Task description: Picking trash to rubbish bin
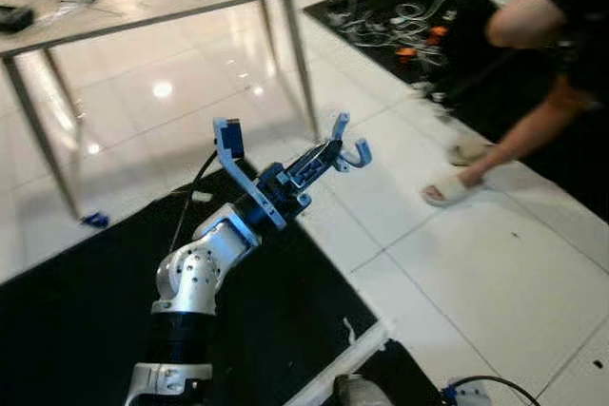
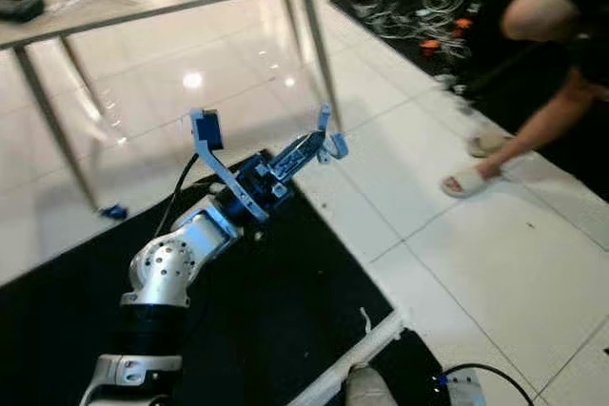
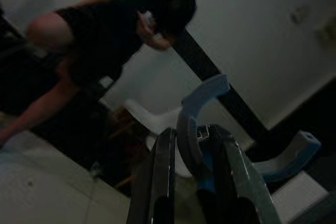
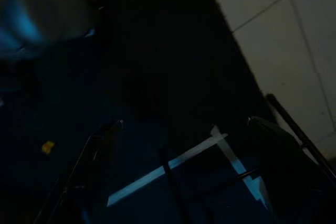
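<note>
Now | left gripper [image 1: 344,146] raised, parted, holding nothing | slipper [image 1: 445,192] well beyond, by person [image 1: 552,45]

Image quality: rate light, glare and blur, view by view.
Left eye view: bright, lamp glare on the white floor, the person slightly blurred. Right eye view: much the same. Left wrist view: dim, soft, the left gripper a blur. Right wrist view: nearly black, the right gripper a faint outline.

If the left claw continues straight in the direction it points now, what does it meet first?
Probably the person bending on the right. The left claw, raised above the white tile floor, points that way, and its wrist view looks straight at them. The air between seems free, but depth is unclear, so this is a guess.
</note>
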Controlling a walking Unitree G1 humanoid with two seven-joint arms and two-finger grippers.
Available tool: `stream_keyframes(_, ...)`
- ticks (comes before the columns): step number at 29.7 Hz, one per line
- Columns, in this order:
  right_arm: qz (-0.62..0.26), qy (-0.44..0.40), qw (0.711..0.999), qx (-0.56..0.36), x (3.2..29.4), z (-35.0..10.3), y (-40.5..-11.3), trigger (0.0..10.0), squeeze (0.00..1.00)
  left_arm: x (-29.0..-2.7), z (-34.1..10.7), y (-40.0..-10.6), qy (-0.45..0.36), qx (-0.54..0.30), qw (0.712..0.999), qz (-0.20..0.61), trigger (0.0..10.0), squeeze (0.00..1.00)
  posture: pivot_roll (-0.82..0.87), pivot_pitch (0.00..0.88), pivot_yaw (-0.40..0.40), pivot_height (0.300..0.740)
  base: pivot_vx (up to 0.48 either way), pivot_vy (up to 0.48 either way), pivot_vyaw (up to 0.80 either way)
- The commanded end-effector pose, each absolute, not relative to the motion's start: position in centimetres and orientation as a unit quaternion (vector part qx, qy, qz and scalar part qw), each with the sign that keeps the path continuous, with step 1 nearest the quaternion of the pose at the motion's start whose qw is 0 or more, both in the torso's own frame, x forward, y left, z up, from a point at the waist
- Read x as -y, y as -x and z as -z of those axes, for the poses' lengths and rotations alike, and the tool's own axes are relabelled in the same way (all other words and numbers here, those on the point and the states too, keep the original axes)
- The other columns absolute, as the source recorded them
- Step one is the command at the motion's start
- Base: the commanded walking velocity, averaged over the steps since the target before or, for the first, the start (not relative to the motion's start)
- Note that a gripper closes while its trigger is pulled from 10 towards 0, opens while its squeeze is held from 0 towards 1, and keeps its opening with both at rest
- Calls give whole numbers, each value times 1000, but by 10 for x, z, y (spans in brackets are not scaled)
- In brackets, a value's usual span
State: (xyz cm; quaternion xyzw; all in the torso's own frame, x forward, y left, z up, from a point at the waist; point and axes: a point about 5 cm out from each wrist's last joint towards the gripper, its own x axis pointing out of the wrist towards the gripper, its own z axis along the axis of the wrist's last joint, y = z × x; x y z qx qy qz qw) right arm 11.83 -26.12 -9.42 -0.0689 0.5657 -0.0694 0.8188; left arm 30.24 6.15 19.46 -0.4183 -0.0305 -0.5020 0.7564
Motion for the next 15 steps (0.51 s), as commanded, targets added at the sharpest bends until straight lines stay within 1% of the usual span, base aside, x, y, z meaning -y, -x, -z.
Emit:
stream_keyframes(1, 72, 51, 810, -579, 252, 99, -110, 10000, 0, -64, -189, -302, 419, 24, 761, 494, 10000, 0, -50, 136, 70, 740, 0, 0, -700)
stream_keyframes(5, 72, 46, 808, -583, 245, 102, -107, 10000, 0, -63, -190, -302, 418, 25, 761, 495, 10000, 0, -50, 136, 70, 740, 0, 0, -705)
stream_keyframes(15, 77, 43, 800, -594, 242, 106, -96, 10000, 0, -64, -189, -302, 417, 27, 763, 494, 10000, 0, -46, 134, 70, 740, 0, 0, -706)
